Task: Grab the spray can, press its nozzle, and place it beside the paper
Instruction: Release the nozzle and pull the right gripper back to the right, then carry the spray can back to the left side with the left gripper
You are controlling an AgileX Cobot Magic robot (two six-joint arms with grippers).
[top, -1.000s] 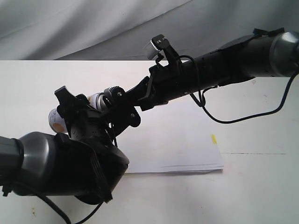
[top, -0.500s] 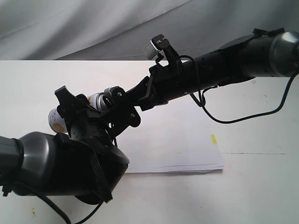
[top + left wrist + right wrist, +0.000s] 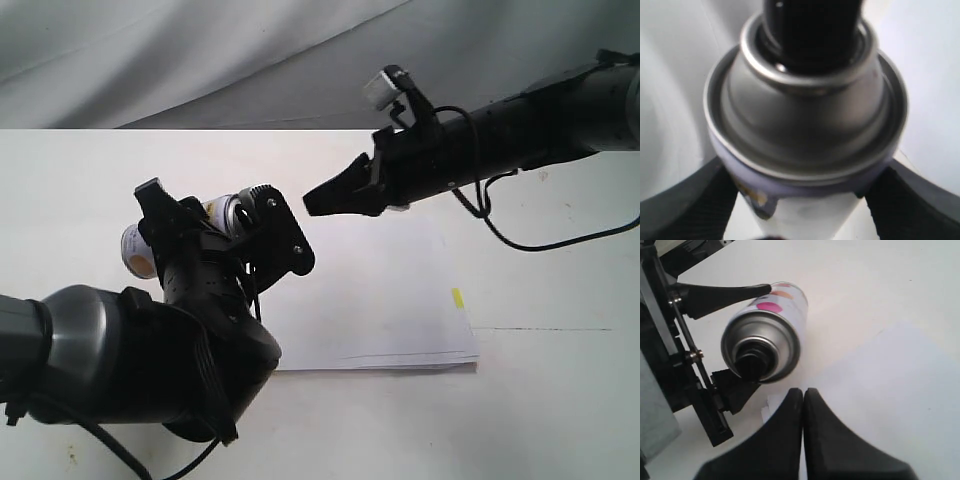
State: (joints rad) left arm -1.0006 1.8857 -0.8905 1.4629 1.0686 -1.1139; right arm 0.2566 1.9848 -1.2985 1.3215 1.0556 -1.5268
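Exterior view
Spray can (image 3: 218, 208): held off the bench (image 3: 560, 400), lying nearly on its side, left of the paper (image 3: 400, 290); its silver shoulder end faces the right arm.
Left end effector (image 3: 215, 222): pinching the spray can across its body, one finger on each side.
Right end effector (image 3: 312, 200): fingers pressed together to one point, holding nothing, apart from the can's top with a clear gap between.
Open room: bare bench lies right of the paper and in front of it; the paper's right edge carries a small yellow tab (image 3: 457, 298).
Edges: the bench's far edge meets a grey cloth (image 3: 200, 60).
Hidden: the left arm covers the paper's near-left corner and most of the can's body; the nozzle cannot be made out here.

Left wrist view
Spray can (image 3: 805, 125): fills the picture, domed shoulder up close, blurred.
Nozzle (image 3: 810, 25): black, cut off by the picture's edge.
Fingers (image 3: 685, 200): dark pads sit against both sides of the can below its rim; their tips are hidden behind the can.

Right wrist view
Right end effector (image 3: 802, 392): two black fingers shut flat against each other, tips near the nozzle (image 3: 751, 365) but not touching it.
Spray can (image 3: 767, 335): clamped between the left end effector's two fingers (image 3: 725, 292); pink and orange dots show on its side.
Paper (image 3: 900, 390): a corner lies under the fingertips; its far edges are cut off.
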